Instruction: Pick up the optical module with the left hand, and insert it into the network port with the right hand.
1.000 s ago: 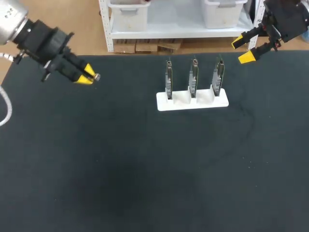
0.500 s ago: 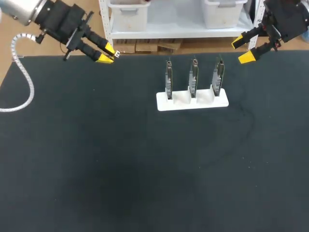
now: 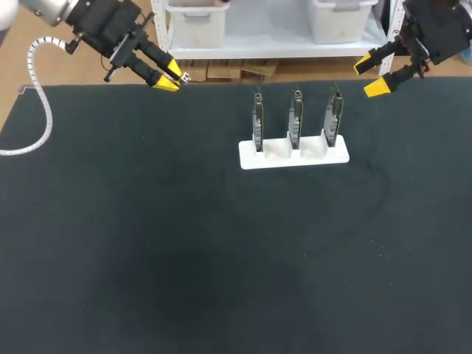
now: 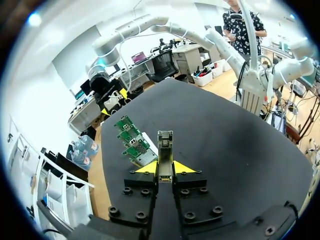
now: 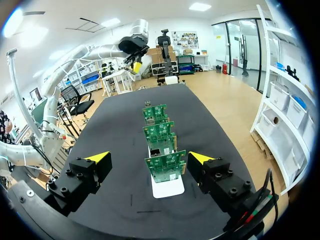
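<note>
The optical module, a slim metal bar, sits clamped between the two yellow tips of the left gripper. In the left wrist view it runs straight out along the fingers, and its front end with a dark opening sticks out well past the tips. From the head view, only a small metallic end shows just beyond the left gripper. That gripper hangs above the far left edge of the desk, with its tips slanting down toward the middle.

Well apart from the module, near the far middle of the desk, a white holder carries three green circuit boards in a row. The left board, middle board and right board each stand upright in a slot of their own. In the left wrist view the boards lie ahead of the module and off to one side of it. I can make out the metal network port on some of them.

The right gripper hovers above the far right corner of the desk. Its fingers are spread wide with nothing between them. In the right wrist view the row of boards lines up end-on ahead of the right gripper, and the nearest board falls in the gap between the two yellow tips, without touching either.
</note>
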Controlling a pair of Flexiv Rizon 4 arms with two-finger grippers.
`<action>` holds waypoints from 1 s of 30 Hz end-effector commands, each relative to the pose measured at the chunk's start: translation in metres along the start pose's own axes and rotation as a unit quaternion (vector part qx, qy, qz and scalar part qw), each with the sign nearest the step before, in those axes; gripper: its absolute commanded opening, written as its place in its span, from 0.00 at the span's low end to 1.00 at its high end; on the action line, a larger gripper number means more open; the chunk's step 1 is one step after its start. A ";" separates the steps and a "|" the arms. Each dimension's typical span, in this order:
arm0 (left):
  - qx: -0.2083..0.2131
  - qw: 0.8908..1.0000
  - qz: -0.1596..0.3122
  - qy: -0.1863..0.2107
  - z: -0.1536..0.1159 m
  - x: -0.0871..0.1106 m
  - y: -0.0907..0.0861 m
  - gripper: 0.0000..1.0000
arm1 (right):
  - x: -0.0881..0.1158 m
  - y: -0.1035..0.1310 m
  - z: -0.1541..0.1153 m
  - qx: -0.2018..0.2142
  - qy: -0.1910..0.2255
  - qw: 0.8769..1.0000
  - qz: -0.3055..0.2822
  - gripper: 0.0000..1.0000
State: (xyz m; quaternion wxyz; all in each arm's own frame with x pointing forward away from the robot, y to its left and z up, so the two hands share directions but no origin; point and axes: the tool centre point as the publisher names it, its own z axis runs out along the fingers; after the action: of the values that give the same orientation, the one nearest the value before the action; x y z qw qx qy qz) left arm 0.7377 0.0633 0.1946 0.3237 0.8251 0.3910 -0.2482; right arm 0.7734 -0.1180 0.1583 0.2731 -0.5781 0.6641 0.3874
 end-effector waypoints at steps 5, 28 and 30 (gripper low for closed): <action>-0.037 0.999 0.006 -0.005 -0.002 -0.017 0.023 0.00 | 0.000 0.002 0.000 0.002 0.000 1.000 0.000 1.00; -0.118 0.974 0.033 -0.193 0.036 -0.033 0.103 0.00 | 0.000 0.002 0.000 0.002 0.000 1.000 0.000 1.00; -0.111 0.973 0.033 -0.199 0.039 -0.035 0.106 0.00 | 0.000 0.002 0.000 0.002 0.000 1.000 0.000 1.00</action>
State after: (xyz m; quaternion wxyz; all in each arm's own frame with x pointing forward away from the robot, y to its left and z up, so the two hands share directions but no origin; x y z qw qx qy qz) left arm 0.7819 -0.0264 0.2281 0.5027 0.7265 0.3326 -0.3299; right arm 0.7734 -0.1181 0.1584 0.2732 -0.5781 0.6642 0.3874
